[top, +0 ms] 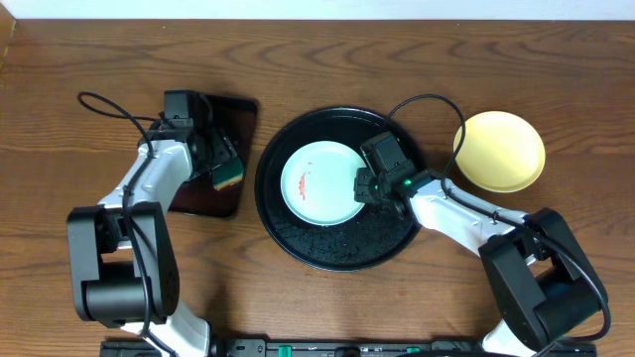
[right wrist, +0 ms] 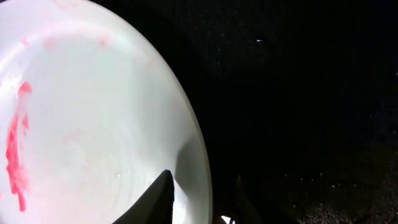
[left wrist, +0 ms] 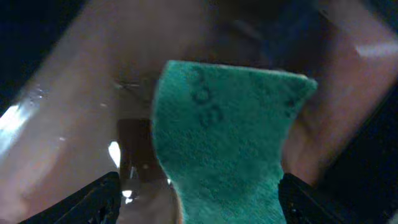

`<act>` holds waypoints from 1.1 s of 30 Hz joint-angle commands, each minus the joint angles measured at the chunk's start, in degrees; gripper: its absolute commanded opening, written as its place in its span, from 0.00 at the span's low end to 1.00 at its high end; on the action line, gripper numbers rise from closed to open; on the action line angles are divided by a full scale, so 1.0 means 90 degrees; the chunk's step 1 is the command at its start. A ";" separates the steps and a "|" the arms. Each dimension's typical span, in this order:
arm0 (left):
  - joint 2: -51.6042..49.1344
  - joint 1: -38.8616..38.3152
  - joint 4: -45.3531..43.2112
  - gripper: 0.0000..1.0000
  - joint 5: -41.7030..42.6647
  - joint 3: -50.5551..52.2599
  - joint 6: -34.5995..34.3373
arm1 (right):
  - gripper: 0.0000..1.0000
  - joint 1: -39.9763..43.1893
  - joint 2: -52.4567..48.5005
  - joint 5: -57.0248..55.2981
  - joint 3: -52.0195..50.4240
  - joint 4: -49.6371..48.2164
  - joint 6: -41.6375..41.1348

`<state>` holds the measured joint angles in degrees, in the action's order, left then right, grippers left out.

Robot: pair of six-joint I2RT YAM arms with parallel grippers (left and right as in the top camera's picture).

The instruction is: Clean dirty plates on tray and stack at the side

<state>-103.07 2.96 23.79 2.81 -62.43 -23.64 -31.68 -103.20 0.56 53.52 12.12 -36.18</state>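
Nearest the robot, the right end effector reaches into the round black tray. Its fingers are spread and straddle the right rim of a pale plate, one finger over the plate's inside and the other over the tray's dark, speckled floor. Whether either finger touches the rim cannot be told. The pale plate lies flat in the middle of the black tray, with a red smear down its left half and fainter pink marks towards its far edge. To the right of the black tray and apart from it, a yellow plate sits alone on the wooden worktop. On the left side of the worktop, the left end effector reaches for a teal sponge with open fingers, above a dark rectangular tray that lies just beside the black tray. The sponge is not yet in the grip.
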 commanded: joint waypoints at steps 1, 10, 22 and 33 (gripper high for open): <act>0.0010 -0.0172 0.0017 0.80 0.0165 -0.0029 -0.0126 | 0.29 0.0068 -0.0112 -0.0226 0.0029 0.0032 0.0075; 0.0007 -0.0333 -0.0032 0.76 -0.0236 0.0056 -0.0131 | 0.29 0.0068 -0.0112 -0.0226 0.0029 0.0056 0.0078; 0.0007 -0.0333 -0.0046 0.76 -0.0889 0.0153 -0.0146 | 0.29 0.0068 -0.0112 -0.0228 0.0029 0.0087 0.0078; 0.0002 -0.0333 -0.0134 0.72 -0.0865 0.0189 -0.0199 | 0.28 0.0068 -0.0112 -0.0228 0.0029 0.0083 0.0075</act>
<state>-103.07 -0.08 22.87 -3.49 -61.47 -24.69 -31.68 -103.20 0.45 53.54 12.23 -36.16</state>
